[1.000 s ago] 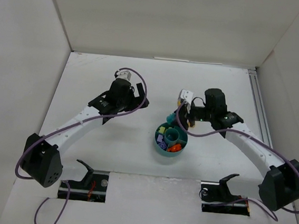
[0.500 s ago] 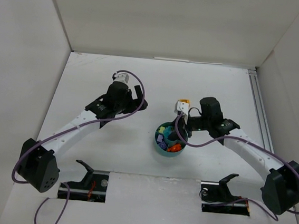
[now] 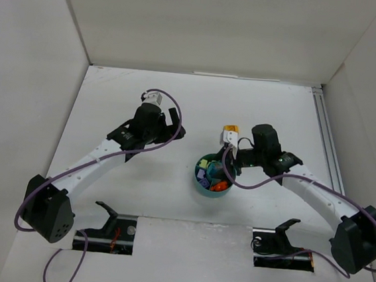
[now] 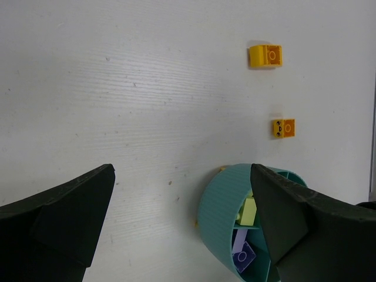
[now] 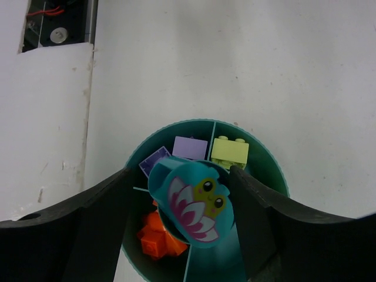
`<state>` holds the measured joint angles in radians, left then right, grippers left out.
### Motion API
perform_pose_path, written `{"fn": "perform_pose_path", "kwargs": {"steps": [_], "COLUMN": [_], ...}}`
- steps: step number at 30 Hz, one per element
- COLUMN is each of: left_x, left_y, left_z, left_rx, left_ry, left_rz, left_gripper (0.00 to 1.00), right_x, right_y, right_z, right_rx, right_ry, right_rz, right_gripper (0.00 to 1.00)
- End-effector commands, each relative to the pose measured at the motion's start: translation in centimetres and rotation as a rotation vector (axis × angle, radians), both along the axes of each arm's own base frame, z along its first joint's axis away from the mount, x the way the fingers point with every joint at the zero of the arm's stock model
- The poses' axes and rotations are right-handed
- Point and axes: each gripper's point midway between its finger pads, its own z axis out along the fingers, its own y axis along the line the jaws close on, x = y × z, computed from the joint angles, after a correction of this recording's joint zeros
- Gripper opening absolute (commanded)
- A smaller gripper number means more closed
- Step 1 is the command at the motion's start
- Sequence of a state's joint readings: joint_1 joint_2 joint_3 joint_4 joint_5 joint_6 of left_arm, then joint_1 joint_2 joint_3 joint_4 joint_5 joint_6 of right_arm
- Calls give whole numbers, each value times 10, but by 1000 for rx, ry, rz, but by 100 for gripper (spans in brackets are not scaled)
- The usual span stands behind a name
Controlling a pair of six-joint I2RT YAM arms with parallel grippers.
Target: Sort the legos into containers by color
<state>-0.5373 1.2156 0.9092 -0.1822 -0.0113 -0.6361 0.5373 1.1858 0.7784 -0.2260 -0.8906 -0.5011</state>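
A white desk (image 3: 169,199) is shut in by plain white walls (image 3: 205,29) at its left, far and right edges. A small round teal dish (image 3: 200,184) is set a little right of the middle of the desk, between the two arms. In the right wrist view the dish (image 5: 264,158) is seen from above, divided into wedge sections. Two purple bricks (image 5: 190,148) are lodged in one section, a lime green brick (image 5: 230,151) lies in the section beside it, and orange pieces (image 5: 157,238) are heaped in another.

The right gripper (image 3: 223,169) is held directly over the dish. Its fingers (image 5: 100,223) are opening around a teal piece (image 5: 191,208), which is printed with a pink-and-white flower and a small yellow-green face. The piece rests in the middle of the dish.

The left gripper (image 3: 173,123) is held over bare desk to the left of the dish, toward the far edge. Its jaws are spread wide, and nothing is held between them. In the left wrist view the ribbed outer wall of the dish (image 4: 217,217) is seen beside the right-hand finger (image 4: 311,229). Two loose bricks lie on the desk, apart from the dish and from each other: a yellow brick (image 4: 265,56) and an orange-yellow brick (image 4: 283,127) with a face printed on it.
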Motion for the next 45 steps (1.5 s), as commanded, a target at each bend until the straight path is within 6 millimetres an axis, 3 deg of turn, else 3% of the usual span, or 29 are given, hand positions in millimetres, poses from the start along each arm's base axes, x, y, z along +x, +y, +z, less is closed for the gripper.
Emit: {"fn": "perform_pose_path", "kwargs": {"steps": [1,6,8,9,10,13,15,17,19,23,26,30,32,38,39,41,43,44,45], "left_x": [2,2,3,3,4,5,5,5,5,3,3,7,10,27,30,39,44,49,54], "left_y": [-2,-2,-3,-3,-3,-4,-4,-4,-4,-3,-3,-5,-8,-15,-14,-16,-16,-19,-15], "left_z": [19,19,16,16,20,17,17,17,17,15,15,15,9,17,12,19,10,17,14], "left_rx": [-34,-34,-29,-29,-34,-29,-29,-29,-29,-25,-25,-22,-10,22,40,48,80,81,100], "left_ry": [-57,-57,-49,-49,-57,-49,-49,-49,-49,-41,-41,-53,-38,-57,-42,-60,-35,-50,-46], "left_rz": [-6,-6,-6,-6,-6,-6,-6,-6,-6,-6,-6,-11,-24,-38,-28,-20,-21,-27,-17], "left_gripper": [100,100,100,100,100,100,100,100,100,100,100,100,100,100,100,100,100,100,100], "right_x": [-3,-2,1,7,12,19,20,20,13,16,28,66,94,155,166,184,198,206,211], "right_y": [4,2,-3,-8,-11,-22,-25,-23,-15,-16,-17,-38,-60,-107,-114,-126,-125,-125,-118], "right_z": [12,16,17,19,18,17,16,10,7,1,23,44,47,16,19,1,0,-15,-18], "right_rx": [40,35,31,27,21,12,7,0,-17,-62,-33,-41,-66,-258,-278,-372,-405,-465,-468], "right_ry": [-46,-65,-71,-66,-69,-58,-48,-35,-35,-32,-92,-120,-110,-40,-47,-54,-76,-93,-112], "right_rz": [32,12,-9,-55,-76,-119,-128,-113,-80,-117,-180,-388,-517,-794,-834,-887,-873,-825,-766], "right_gripper": [73,75,70,56,52,48,47,54,54,52,54,58,61,83,85,91,94,100,100]}}
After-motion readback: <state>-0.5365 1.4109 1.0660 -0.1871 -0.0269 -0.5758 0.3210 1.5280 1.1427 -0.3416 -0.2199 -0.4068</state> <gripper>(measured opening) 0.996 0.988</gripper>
